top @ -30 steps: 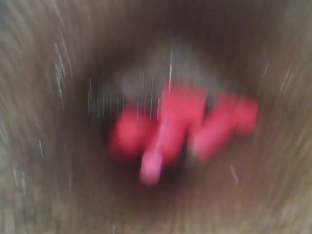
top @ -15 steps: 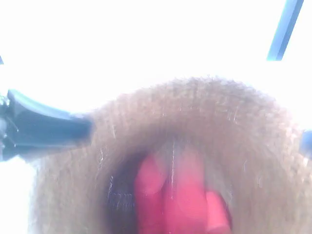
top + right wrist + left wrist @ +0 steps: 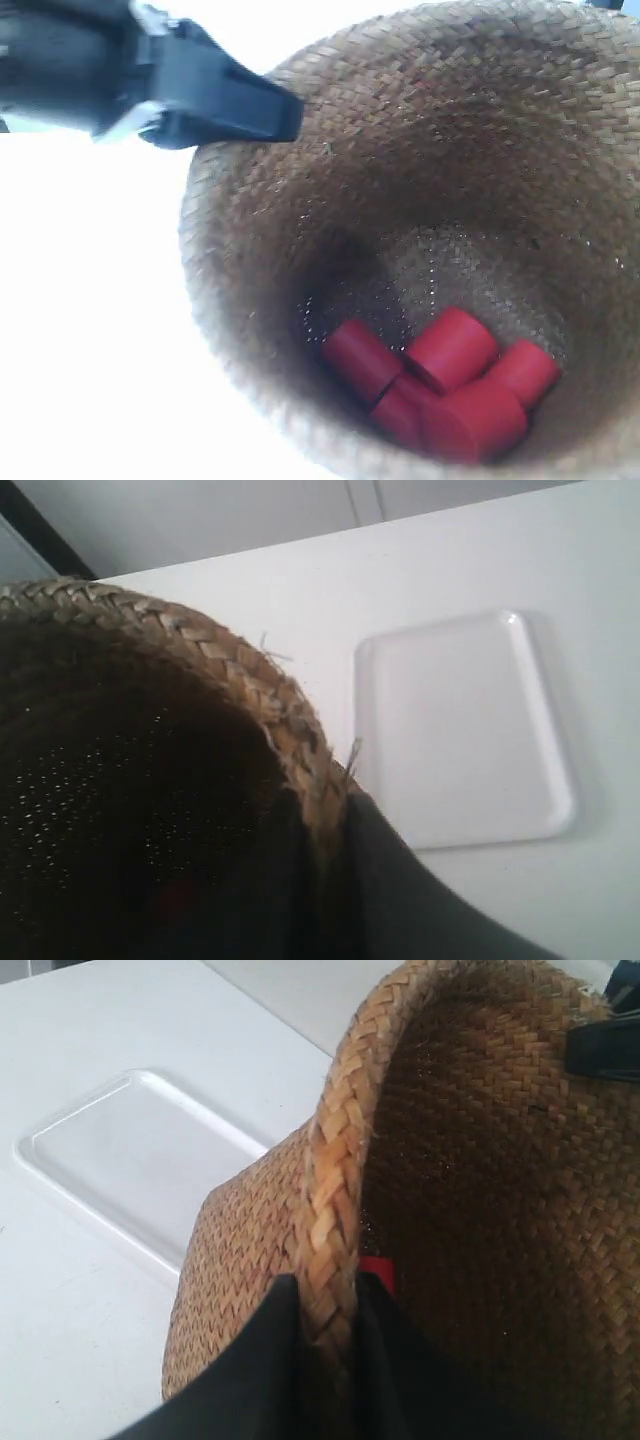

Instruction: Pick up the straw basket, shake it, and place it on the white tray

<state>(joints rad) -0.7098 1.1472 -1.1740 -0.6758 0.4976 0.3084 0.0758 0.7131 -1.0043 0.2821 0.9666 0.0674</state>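
The straw basket fills the exterior view, its mouth turned to the camera. Inside, on the dark woven floor, several red cylinders lie bunched together towards five o'clock, touching one another. The left gripper is clenched on the braided rim, with one black finger on the outside of the weave and one inside. The right gripper pinches the rim in the same way, one finger on each face of the braid. In the exterior view, the black gripper of the arm at the exterior view's left bites the rim at about ten o'clock. The white tray lies flat on the white table, and the basket does not stand on it. From the wrist views the tray shows just beside the basket's wall.
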